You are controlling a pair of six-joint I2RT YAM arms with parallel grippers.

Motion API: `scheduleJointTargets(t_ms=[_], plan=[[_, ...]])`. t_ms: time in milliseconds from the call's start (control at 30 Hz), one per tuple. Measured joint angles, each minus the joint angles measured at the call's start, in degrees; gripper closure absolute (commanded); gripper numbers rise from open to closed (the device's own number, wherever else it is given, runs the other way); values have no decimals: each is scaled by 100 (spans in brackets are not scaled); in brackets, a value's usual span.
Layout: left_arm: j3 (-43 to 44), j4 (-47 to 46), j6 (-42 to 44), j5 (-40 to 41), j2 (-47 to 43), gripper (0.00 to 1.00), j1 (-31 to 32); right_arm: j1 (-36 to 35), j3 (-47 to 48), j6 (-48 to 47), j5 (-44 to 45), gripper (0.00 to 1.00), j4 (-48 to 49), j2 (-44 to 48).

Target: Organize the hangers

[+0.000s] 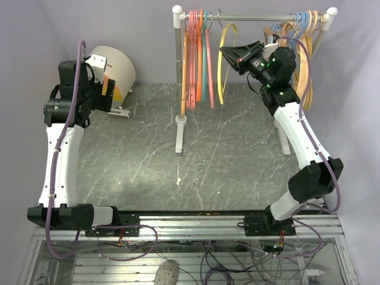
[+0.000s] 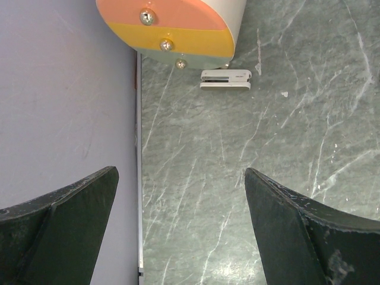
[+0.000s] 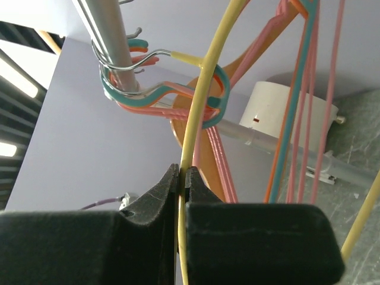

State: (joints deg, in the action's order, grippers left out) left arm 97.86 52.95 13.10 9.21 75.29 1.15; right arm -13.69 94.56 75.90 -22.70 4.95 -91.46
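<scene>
A bunch of pink, orange and teal hangers (image 1: pixel 197 59) hangs at the left end of the rail (image 1: pixel 255 16). A yellow hanger (image 1: pixel 226 59) hangs just to their right, its wire hook over the rail (image 3: pixel 110 35). My right gripper (image 1: pixel 225 55) is shut on that hanger's upper arm. In the right wrist view the thin yellow hanger (image 3: pixel 196 113) runs pinched between the jaws of the right gripper (image 3: pixel 183 172), with a tan wooden hanger (image 3: pixel 199 142) and pink and teal ones (image 3: pixel 297 107) behind. My left gripper (image 2: pixel 181 225) stands open and empty above the table's left edge, far from the rack.
A light-blue and pale tan bunch (image 1: pixel 300 35) hangs at the rail's right end. A white drum (image 1: pixel 116 68) with orange and yellow bands (image 2: pixel 172 24) lies at the back left, a small white clip (image 2: pixel 225 79) beside it. The rack's post and foot (image 1: pixel 179 127) stand mid-table. The wall (image 2: pixel 65 107) borders the left.
</scene>
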Motion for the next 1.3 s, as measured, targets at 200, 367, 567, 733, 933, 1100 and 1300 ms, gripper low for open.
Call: scheduleJointTargets(t_ms=[200, 367, 567, 733, 933, 1100, 1300], plan=[[-11, 0, 0, 0, -11, 1, 0, -192, 518, -120, -162, 100, -61, -361], [-13, 0, 0, 2, -31, 1, 0, -330, 627, -201, -269, 53, -144, -544], [-33, -2, 2, 72, -35, 1, 0, -431, 599, -837, 44, 0, -435, -278], [-44, -2, 7, 146, -35, 1, 0, -470, 442, -1561, 363, 0, -575, 579], [-175, -118, 105, 498, -39, 1, 0, -1150, 328, -3147, 1182, 0, -929, 1714], [-269, -205, 153, 743, -68, 1, 0, -1460, 175, -4203, 2260, 0, -1821, 2245], [-673, -363, 321, 1008, -365, 1, 0, -1718, -767, -4391, 4444, 0, -3209, 2297]])
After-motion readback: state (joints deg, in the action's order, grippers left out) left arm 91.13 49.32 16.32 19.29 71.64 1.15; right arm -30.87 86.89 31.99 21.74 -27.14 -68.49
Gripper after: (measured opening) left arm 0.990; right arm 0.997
